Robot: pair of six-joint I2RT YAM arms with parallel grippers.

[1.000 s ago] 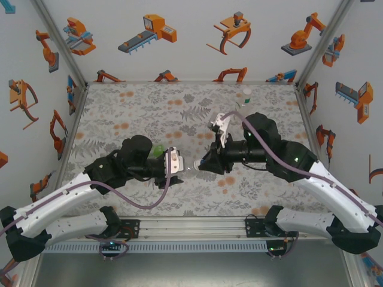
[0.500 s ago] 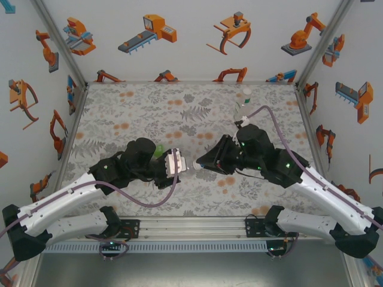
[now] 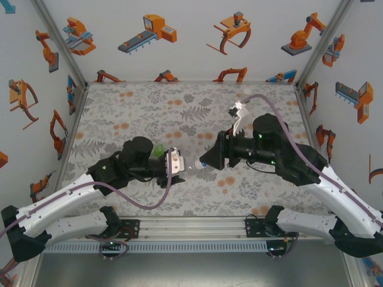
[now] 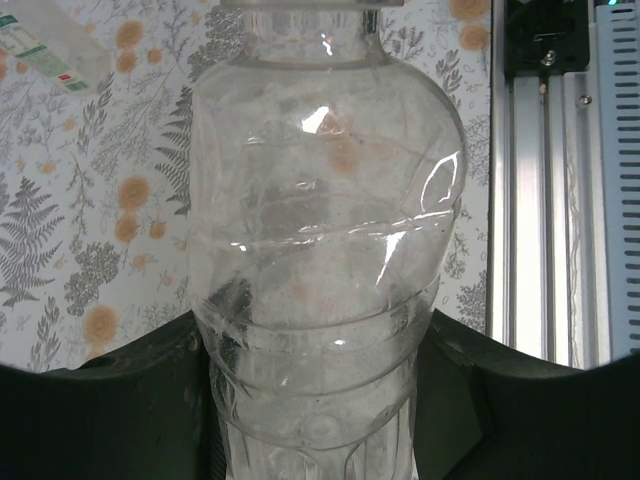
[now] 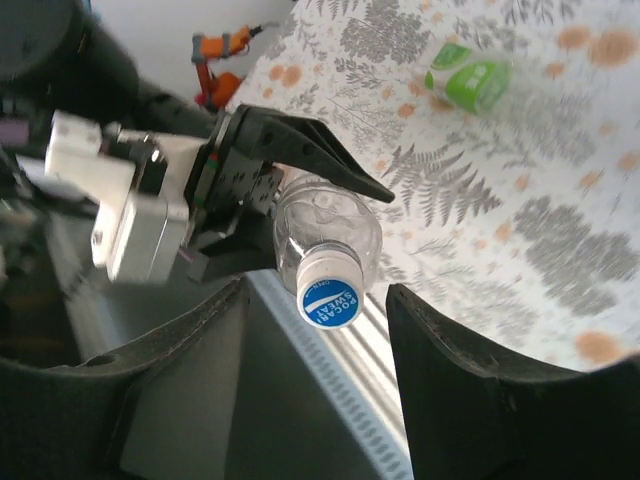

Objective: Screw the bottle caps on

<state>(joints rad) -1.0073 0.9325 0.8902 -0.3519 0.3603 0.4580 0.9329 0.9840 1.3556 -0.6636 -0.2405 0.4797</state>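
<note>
L pincer clamped on clear bottle; R pincer apart, seemingly off cap.

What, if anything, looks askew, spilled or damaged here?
Nothing stands out. The left hand grips the clear bottle sideways in the air. Its white cap sits square on the neck, facing the right hand, whose fingers stand apart and clear of it. No spill or damage shows.
</note>
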